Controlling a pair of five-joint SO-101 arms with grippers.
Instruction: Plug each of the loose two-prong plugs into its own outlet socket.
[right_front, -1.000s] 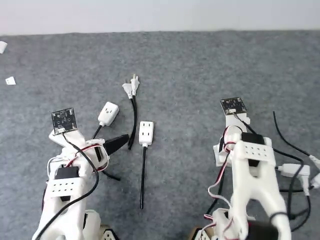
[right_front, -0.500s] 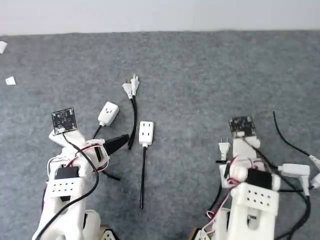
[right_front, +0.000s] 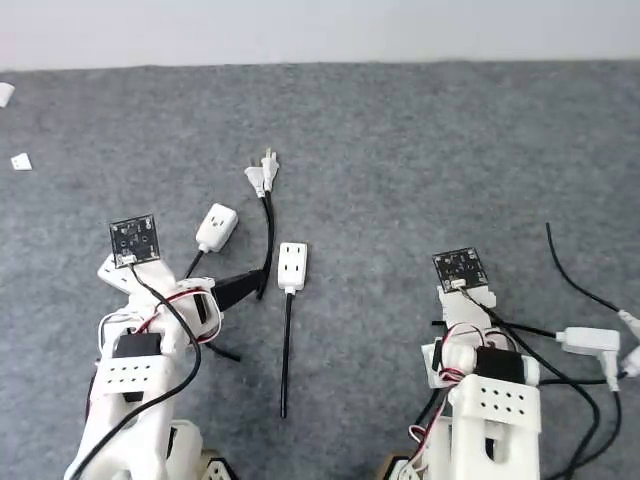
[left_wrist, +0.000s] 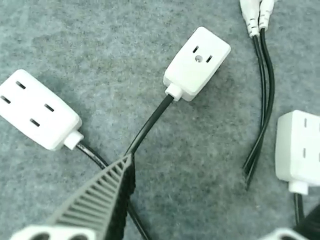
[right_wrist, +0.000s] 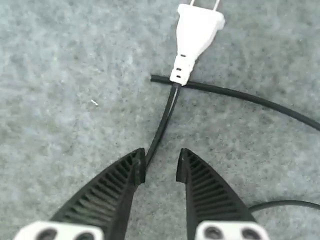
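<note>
Likely a robotics lab bench: worktop (right_front: 420, 130) covered in grey felt, plain white wall (right_front: 320, 30) behind, printed arms (right_front: 125, 400) with exposed servo wiring (right_front: 178, 296).

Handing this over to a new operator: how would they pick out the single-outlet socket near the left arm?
On the grey mat, look to the left arm at the near edge. Just beyond its wrist lies a small white socket block on a black cord, set at a slant. Unlike the longer block to its right, its face has only one outlet.
</note>
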